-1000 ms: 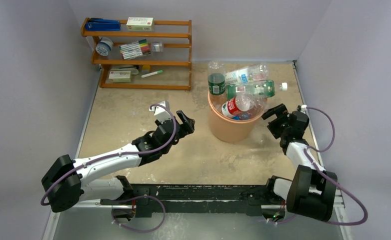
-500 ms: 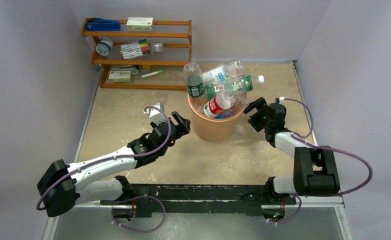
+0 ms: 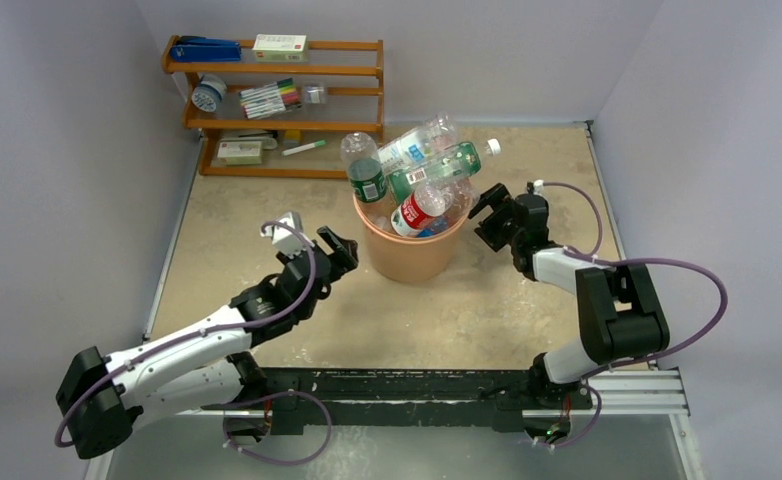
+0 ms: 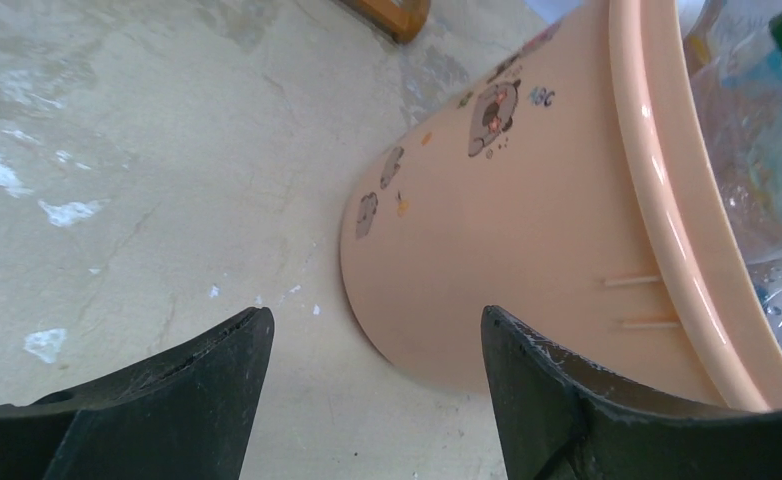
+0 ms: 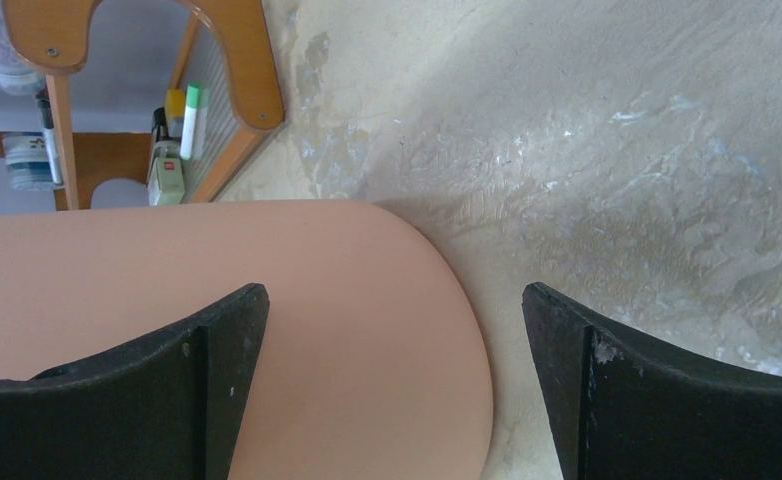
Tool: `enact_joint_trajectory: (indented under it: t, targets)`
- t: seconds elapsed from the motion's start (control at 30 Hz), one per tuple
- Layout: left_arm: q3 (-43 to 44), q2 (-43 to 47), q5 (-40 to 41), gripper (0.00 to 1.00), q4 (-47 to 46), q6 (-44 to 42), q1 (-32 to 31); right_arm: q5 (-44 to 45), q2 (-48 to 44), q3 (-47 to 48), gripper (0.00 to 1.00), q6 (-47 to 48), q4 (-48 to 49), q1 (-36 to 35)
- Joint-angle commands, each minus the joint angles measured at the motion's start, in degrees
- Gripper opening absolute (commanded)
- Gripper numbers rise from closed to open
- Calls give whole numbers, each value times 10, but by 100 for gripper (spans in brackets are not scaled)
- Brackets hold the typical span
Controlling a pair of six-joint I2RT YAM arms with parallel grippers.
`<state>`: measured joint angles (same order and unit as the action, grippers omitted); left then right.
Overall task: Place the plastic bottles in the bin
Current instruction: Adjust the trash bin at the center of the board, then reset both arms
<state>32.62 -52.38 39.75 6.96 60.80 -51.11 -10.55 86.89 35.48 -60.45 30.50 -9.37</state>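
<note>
The orange-peach bin (image 3: 407, 255) stands mid-table, heaped with several plastic bottles (image 3: 417, 180) sticking out over its rim: clear ones with green and red labels. My left gripper (image 3: 339, 250) is open and empty just left of the bin, whose wall (image 4: 527, 200) and rim fill the right half of its wrist view. My right gripper (image 3: 487, 215) is open and empty, close against the bin's right side; the bin wall (image 5: 267, 300) lies between and ahead of its fingers.
A wooden shelf (image 3: 277, 105) with marker pens, boxes and a stapler stands at the back left; its corner shows in the right wrist view (image 5: 227, 90). Walls enclose the table on three sides.
The bin with its bottles has slid left across the table. My right gripper followed it leftward; my left gripper drew back to the left.
</note>
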Motion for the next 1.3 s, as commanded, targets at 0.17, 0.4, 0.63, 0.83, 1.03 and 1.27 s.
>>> enact_joint_trajectory:
  t: [0.17, 0.4, 0.63, 0.83, 1.03, 1.27]
  targets:
    - [6, 90, 135, 83, 167, 47, 4, 22, -39, 75, 100, 139, -96, 19]
    - [38, 74, 221, 84, 235, 40, 4, 43, -58, 98, 100, 226, -133, 79]
    - [59, -33, 299, 85, 200, 8, 9, 159, -123, 63, 100, 346, -81, 102]
    - [31, -78, 261, 85, 80, -47, 57, 272, -176, -14, 100, 402, 22, 102]
    - [14, -89, 308, 85, 23, -111, 88, 310, -206, -110, 100, 463, 183, 102]
    - [-23, -93, 342, 86, -63, -169, 143, 358, -142, -119, 100, 508, 264, 102]
